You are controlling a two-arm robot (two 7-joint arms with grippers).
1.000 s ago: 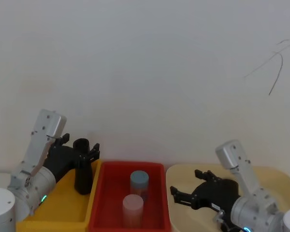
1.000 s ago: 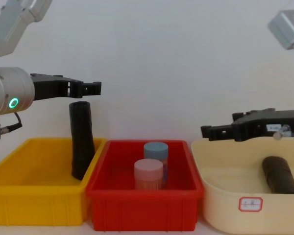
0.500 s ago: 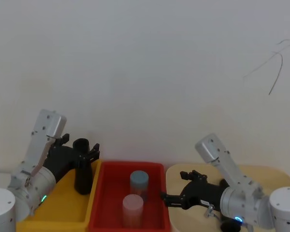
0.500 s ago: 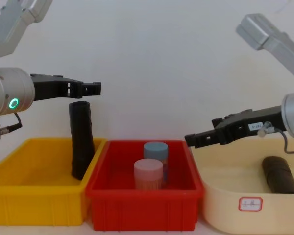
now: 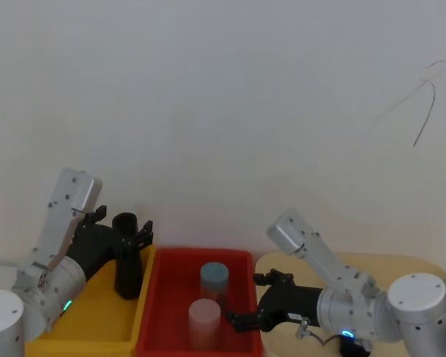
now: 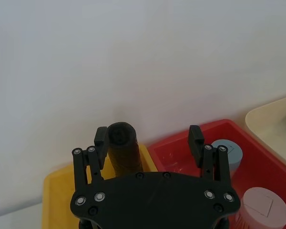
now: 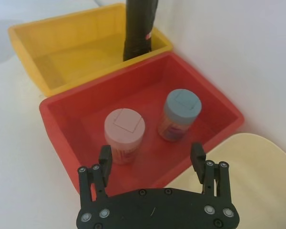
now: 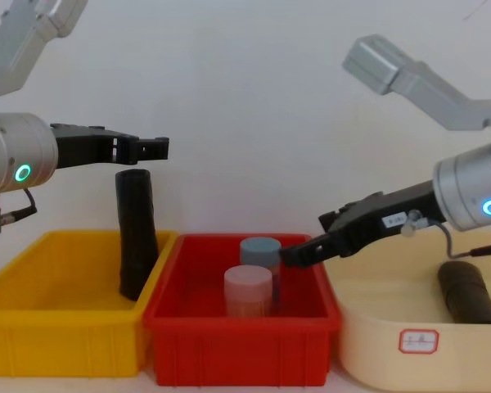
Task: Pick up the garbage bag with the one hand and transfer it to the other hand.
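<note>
The garbage bag [image 8: 137, 233], a black wrinkled roll, stands leaning in the right end of the yellow bin [image 8: 57, 344]. My left gripper [image 8: 151, 149], unlabelled and with a green ring light, hovers open just above the roll's top. In the left wrist view the garbage bag [image 6: 121, 148] sits under the left gripper [image 6: 148, 140], close to one finger and untouched. My right gripper [image 8: 299, 255], carrying a white label, reaches open over the right part of the red bin [image 8: 237, 344]. In its wrist view the right gripper [image 7: 150, 155] holds nothing.
The red bin holds a blue-lidded jar [image 8: 260, 250] and a pink-lidded jar [image 8: 248, 291]. A second black roll [image 8: 470, 291] lies in the cream tub [image 8: 409, 327] on the right. A white wall stands close behind the bins.
My right arm has swung left, from above the cream tub to over the red bin, still open. The left gripper and the garbage bag have not moved.
</note>
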